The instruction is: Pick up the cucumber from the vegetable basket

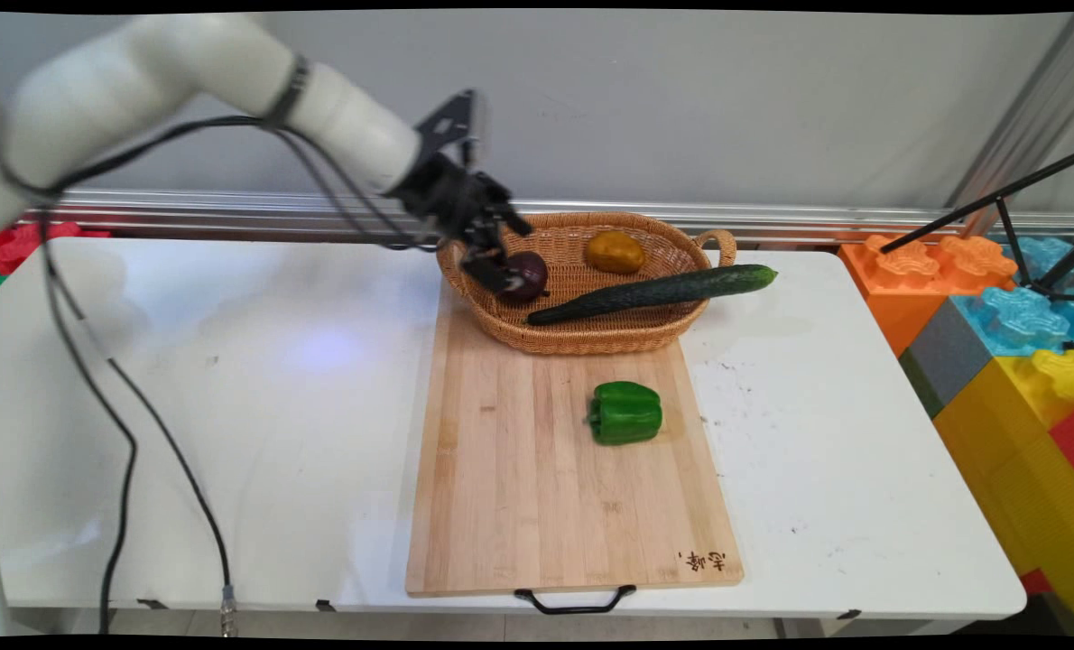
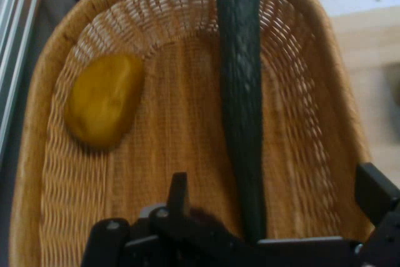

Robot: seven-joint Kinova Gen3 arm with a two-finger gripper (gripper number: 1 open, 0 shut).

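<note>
White desk (image 1: 230,406): carries a wooden cutting board (image 1: 537,487) reaching from its near edge back toward the middle, with a wicker basket (image 1: 591,338) resting on the board's far end. Basket contents: a long dark cucumber (image 1: 654,291) lying across it, its long axis running from the near-left of the basket floor out over the right rim; a yellow-brown potato (image 1: 615,252) at the far side; and a dark purple eggplant (image 1: 526,274) at the left end. Green bell pepper (image 1: 625,413) lies on the board near its right edge, well apart from the claw (image 1: 498,267), which sits inside the basket's left end with its fingers empty beside the eggplant, cucumber and potato lying to its right.
</note>
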